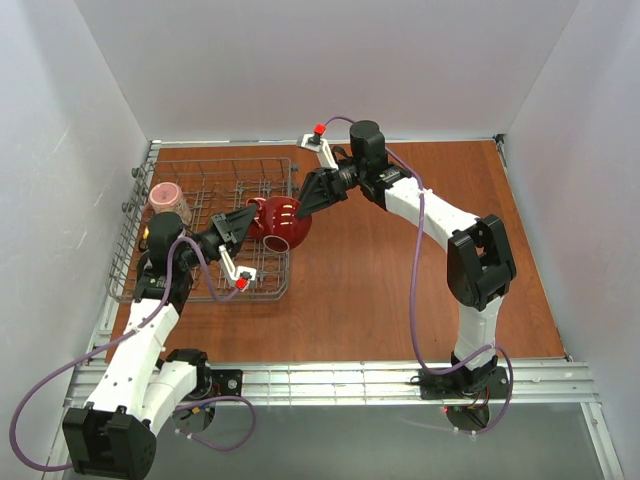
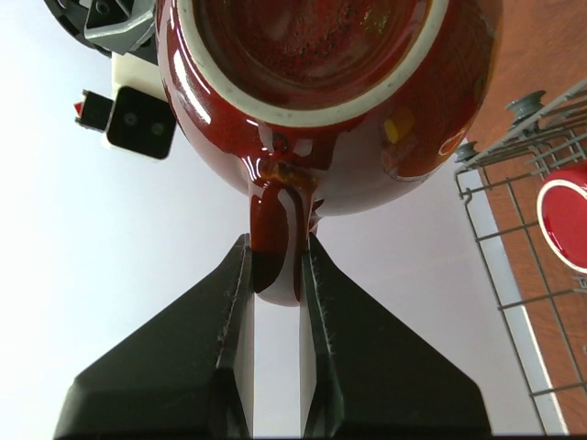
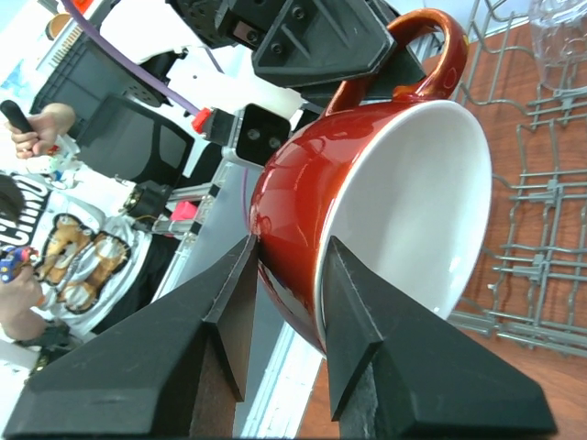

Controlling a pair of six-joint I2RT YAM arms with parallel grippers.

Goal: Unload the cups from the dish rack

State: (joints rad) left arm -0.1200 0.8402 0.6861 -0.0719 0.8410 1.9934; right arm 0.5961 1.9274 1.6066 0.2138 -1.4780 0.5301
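Observation:
The dark red mug with a white inside [image 1: 280, 222] hangs in the air over the right edge of the grey wire dish rack [image 1: 170, 292]. My left gripper [image 1: 250, 222] is shut on its handle [image 2: 275, 247]; the mug's base [image 2: 303, 46] fills the top of the left wrist view. My right gripper [image 1: 300, 208] is part open astride the mug's wall [image 3: 303, 229], one finger outside and one inside the rim. The pink mug [image 1: 164, 194] sits upside down at the rack's far left, with the clear glass tumbler [image 1: 182, 212] beside it. The tumbler also shows in the right wrist view [image 3: 561, 23].
A red round thing with a pale rim [image 2: 564, 215] shows beyond the rack wires in the left wrist view. Bare brown table [image 1: 400, 280] lies right of the rack. White walls close in the left, back and right sides.

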